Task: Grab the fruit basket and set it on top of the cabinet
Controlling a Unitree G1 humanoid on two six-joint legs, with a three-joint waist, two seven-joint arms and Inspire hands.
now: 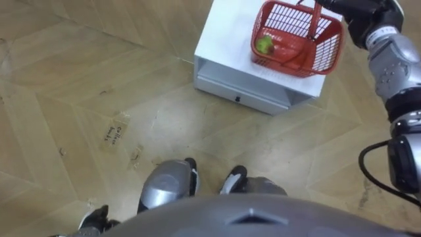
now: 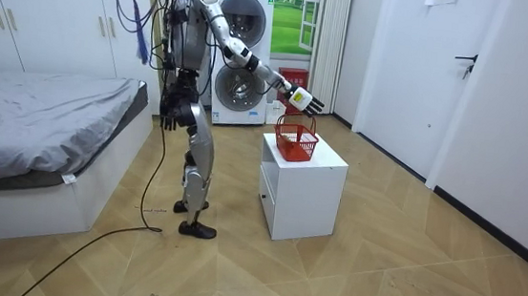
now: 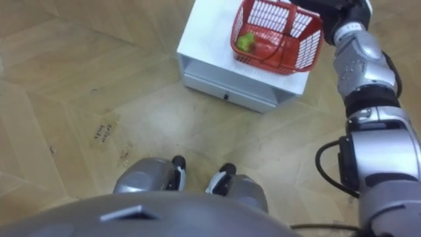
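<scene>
The robot stood upright on a wooden floor (image 1: 79,85) facing a low white cabinet (image 1: 223,33), with a bed (image 2: 47,110) behind it at the room view's left and two stacked washing machines (image 2: 243,60) against the far wall. The fruit basket (image 1: 329,46), red with mesh walls, rested upright on the cabinet top, towards the robot's right side of that surface and close to its edge. Its handle (image 1: 309,14) was raised. Inside the basket lay a green fruit (image 1: 264,45) against the left wall, with a red item (image 1: 289,56) beside it that could not be identified. The cabinet front showed an open compartment above a shallow drawer (image 1: 240,95). The right arm was stretched forward and slightly down over the cabinet. In the room view the right hand (image 2: 308,102) was held just above the basket handle, fingers extended and slightly apart, curled round nothing. Whether they touched the handle could not be determined. The left hand (image 2: 167,118) hung at the robot's side near the hip, well apart from the cabinet, and its fingers were open. The basket had not been lifted off the cabinet.
</scene>
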